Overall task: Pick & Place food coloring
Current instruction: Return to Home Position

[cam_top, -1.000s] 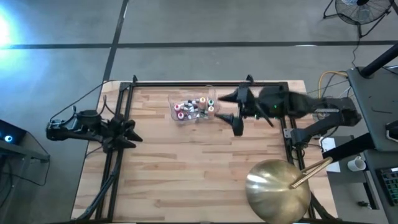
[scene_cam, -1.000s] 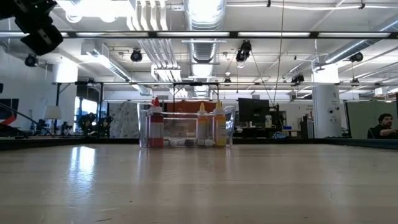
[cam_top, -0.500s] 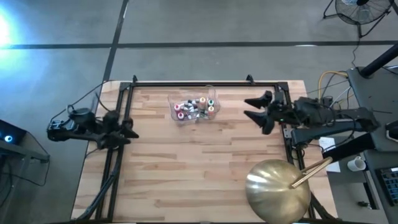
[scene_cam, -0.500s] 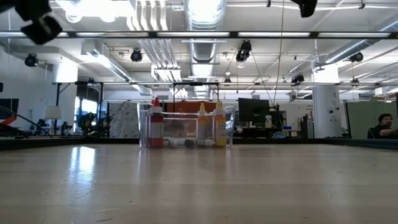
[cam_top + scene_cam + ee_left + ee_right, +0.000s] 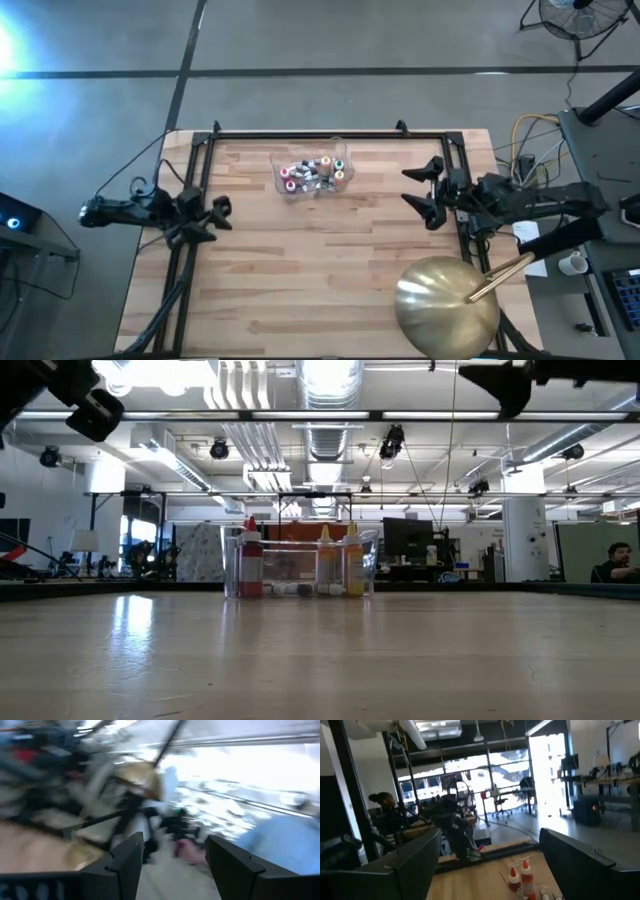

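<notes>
The food coloring bottles (image 5: 312,174) stand and lie packed in a clear plastic tub (image 5: 282,186) near the middle of the table's far edge. In the low view, red-capped and yellow bottles (image 5: 330,565) stand upright inside the tub. My left gripper (image 5: 214,219) hangs open over the table's left edge, well clear of the tub. My right gripper (image 5: 427,189) is open at the table's right edge, pointing toward the tub, with nothing between its fingers. Its wrist view shows two red-capped bottles (image 5: 518,876) ahead of it.
A big gold dome (image 5: 447,305) with a wooden stick (image 5: 503,274) leaning against it sits at the near right corner. Black frame rails (image 5: 330,133) run along the table's far, left and right edges. Bare wood spreads across the middle and near side. A person (image 5: 620,565) sits in the room beyond.
My right gripper has drawn back from beside the tub to the table's right edge. It has sunk and turned a little, and now points about level. My left gripper has tipped upward a little at the left edge. The tub and bottles have stayed put.
</notes>
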Tool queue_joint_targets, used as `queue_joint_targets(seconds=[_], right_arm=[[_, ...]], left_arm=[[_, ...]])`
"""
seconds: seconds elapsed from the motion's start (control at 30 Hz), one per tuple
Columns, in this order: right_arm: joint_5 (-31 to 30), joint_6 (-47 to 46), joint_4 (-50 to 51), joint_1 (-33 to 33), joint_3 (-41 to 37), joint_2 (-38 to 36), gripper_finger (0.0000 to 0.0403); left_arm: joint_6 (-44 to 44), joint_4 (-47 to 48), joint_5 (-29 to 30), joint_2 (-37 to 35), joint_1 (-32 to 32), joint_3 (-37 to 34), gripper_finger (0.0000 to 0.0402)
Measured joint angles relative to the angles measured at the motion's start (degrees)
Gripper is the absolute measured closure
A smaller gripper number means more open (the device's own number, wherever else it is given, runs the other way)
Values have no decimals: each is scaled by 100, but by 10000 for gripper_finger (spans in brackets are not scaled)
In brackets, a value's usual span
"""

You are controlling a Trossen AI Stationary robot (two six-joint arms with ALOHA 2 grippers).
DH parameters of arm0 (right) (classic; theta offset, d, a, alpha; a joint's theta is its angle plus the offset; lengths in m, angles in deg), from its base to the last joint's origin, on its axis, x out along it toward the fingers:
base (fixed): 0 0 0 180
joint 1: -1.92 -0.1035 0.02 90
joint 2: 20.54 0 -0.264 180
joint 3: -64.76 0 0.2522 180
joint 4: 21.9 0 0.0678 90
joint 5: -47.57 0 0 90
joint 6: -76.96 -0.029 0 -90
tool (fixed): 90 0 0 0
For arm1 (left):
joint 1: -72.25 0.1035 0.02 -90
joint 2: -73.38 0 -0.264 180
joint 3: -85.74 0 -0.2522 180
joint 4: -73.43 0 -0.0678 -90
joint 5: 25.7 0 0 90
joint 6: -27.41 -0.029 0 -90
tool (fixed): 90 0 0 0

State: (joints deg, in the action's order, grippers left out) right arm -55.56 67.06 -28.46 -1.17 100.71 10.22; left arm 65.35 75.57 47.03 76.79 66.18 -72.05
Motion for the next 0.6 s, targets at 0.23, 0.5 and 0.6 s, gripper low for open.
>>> queue_joint_targets(seconds=[0.23,0.5,0.6], right_arm=[[-25,32,-1517,41,-1487,-614,59],[-229,131,-499,54,-2103,-2435,49],[-312,663,42,51,-2095,-3063,49]], left_arm=[[226,-972,-681,-123,17,-742,213],[-719,1866,-46,-338,373,350,213],[-1356,2621,823,-338,416,732,213]])
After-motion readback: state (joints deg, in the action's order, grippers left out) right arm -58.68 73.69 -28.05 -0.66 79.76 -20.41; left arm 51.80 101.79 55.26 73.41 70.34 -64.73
